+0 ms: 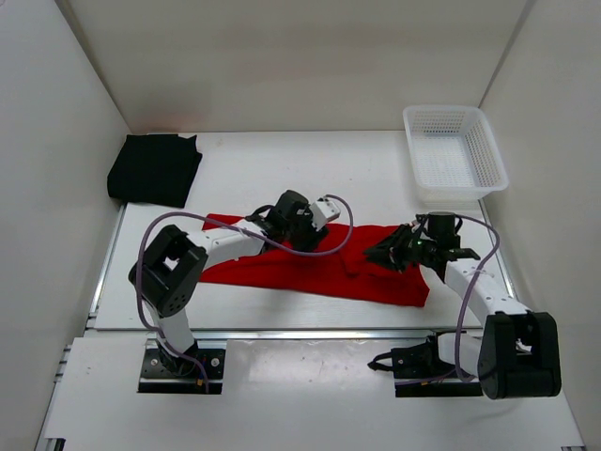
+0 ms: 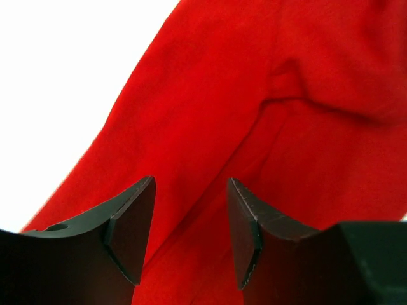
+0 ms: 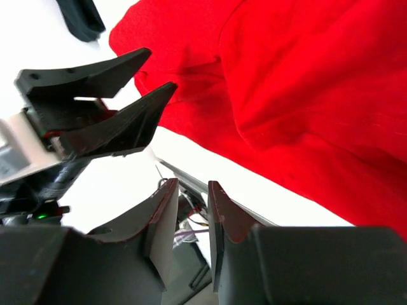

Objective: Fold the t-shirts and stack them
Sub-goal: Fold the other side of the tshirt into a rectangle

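On the tabletop [image 1: 282,164] two t-shirts are visible, one red and one black. There is also one white mesh basket [image 1: 454,155].

The red t-shirt [image 1: 310,272] lies flat as one long band with many wrinkles, and both arms reach over it. The black t-shirt [image 1: 155,169] is a compact folded square. It sits close to the red t-shirt, beyond its left end and toward the far corner. The basket stands beyond the right end of the red t-shirt, also on the far side, and it does not touch the cloth. Nothing can be seen inside it.

Two end effectors are in view, one on each arm. The left end effector [image 1: 296,225] is over the middle part of the red t-shirt, near its far edge. In the left wrist view, the left end effector [image 2: 191,181] is released. Its two black fingers [image 2: 137,219] stand clearly apart, and between them only the red t-shirt [image 2: 210,95] shows, lying below. Whether the tips touch the cloth cannot be told.

The right end effector [image 1: 383,254] is over the right part of the red t-shirt and points toward its middle. In the right wrist view, the right end effector [image 3: 192,184] is also released and grasps nothing. Its fingers [image 3: 159,222] are only narrowly parted, and the near edge of the tabletop and some cables show through the slim gap. The red t-shirt [image 3: 305,82] fills the upper right of that view, folded over itself in thick creases.
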